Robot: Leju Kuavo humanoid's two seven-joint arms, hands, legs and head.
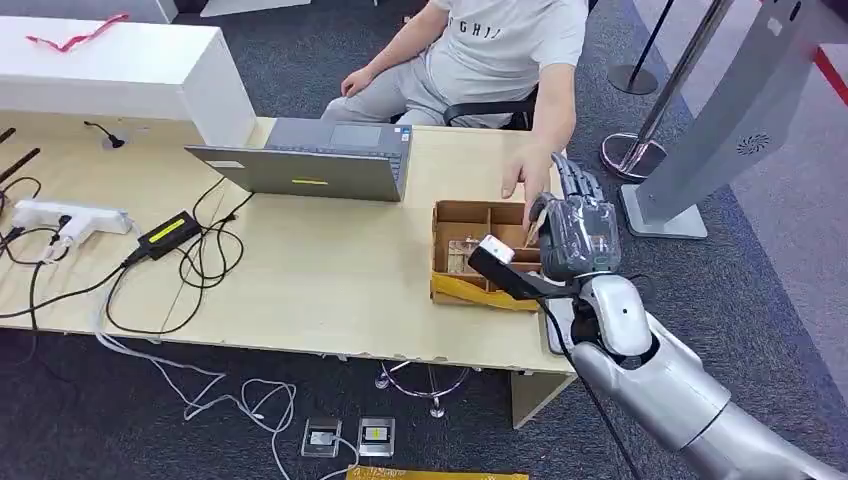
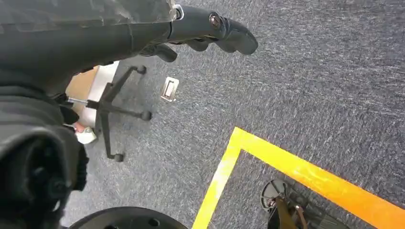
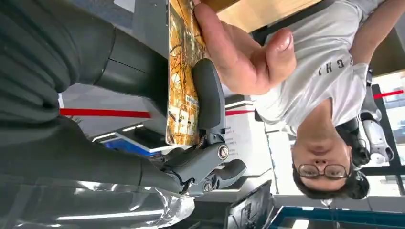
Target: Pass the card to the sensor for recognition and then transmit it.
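Note:
An orange and yellow patterned card (image 3: 180, 71) stands edge-on in my right hand (image 3: 143, 157), with the thick thumb (image 3: 208, 95) pressing on its face. A person's hand (image 3: 236, 52) has its fingers on the same card from the other side. From the head view, my right hand (image 1: 577, 232) is raised above the right end of the wooden desk (image 1: 330, 280), over a cardboard box (image 1: 478, 252), and the seated person's hand (image 1: 527, 178) reaches to it. My left hand (image 2: 210, 27) hangs over the carpet and holds nothing.
A grey laptop (image 1: 320, 160) stands at the desk's far edge. A power strip (image 1: 60, 215), a black adapter (image 1: 168, 232) and cables lie at the left. A grey stand (image 1: 740, 120) and a stanchion base (image 1: 630, 155) are at the right. Yellow floor tape (image 2: 286, 162) and a chair base (image 2: 110, 105) are below.

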